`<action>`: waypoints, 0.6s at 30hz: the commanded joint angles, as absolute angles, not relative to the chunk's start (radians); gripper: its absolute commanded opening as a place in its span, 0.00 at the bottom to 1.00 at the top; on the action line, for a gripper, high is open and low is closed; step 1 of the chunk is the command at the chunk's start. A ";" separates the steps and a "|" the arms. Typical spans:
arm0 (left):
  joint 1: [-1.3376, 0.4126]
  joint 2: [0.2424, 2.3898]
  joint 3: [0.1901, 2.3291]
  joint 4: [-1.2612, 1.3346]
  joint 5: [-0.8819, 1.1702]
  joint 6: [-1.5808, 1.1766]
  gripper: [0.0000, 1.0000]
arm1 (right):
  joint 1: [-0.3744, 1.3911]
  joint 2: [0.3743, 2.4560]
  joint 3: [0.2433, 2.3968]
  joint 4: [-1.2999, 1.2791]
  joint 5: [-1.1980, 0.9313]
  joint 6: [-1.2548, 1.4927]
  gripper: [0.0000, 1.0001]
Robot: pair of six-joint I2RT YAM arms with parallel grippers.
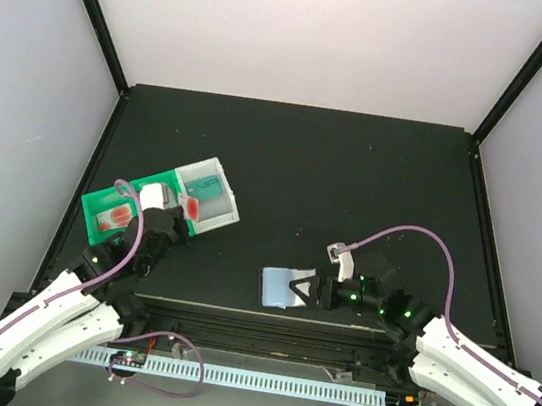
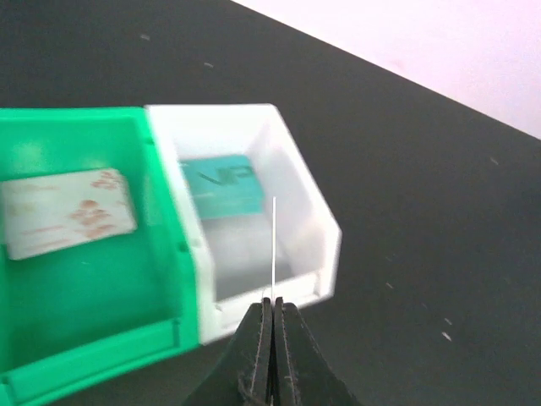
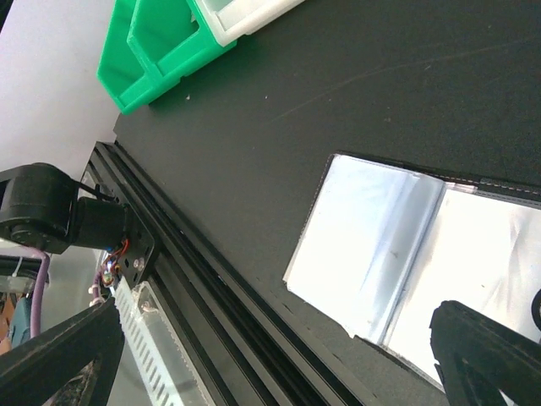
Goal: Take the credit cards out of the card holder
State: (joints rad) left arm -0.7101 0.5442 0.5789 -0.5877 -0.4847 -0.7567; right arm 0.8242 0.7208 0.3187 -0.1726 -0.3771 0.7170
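Note:
The pale-blue card holder lies open and flat near the table's front edge, and shows at the lower right of the right wrist view. My right gripper is open, its fingers spread wide over the holder's right half. My left gripper is shut on a thin card held edge-on, just in front of the white bin. From above, that card shows reddish at the gripper. A teal card lies in the white bin. A whitish card with reddish print lies in the green tray.
The green tray and the white bin stand side by side at the left, touching. Both also show in the left wrist view, tray and bin. A black rail runs along the table's front edge, just beside the holder.

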 commanded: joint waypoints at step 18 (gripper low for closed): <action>-0.176 0.696 0.505 -0.383 -0.360 -0.799 0.02 | 0.826 0.686 0.289 -0.143 -0.384 0.711 1.00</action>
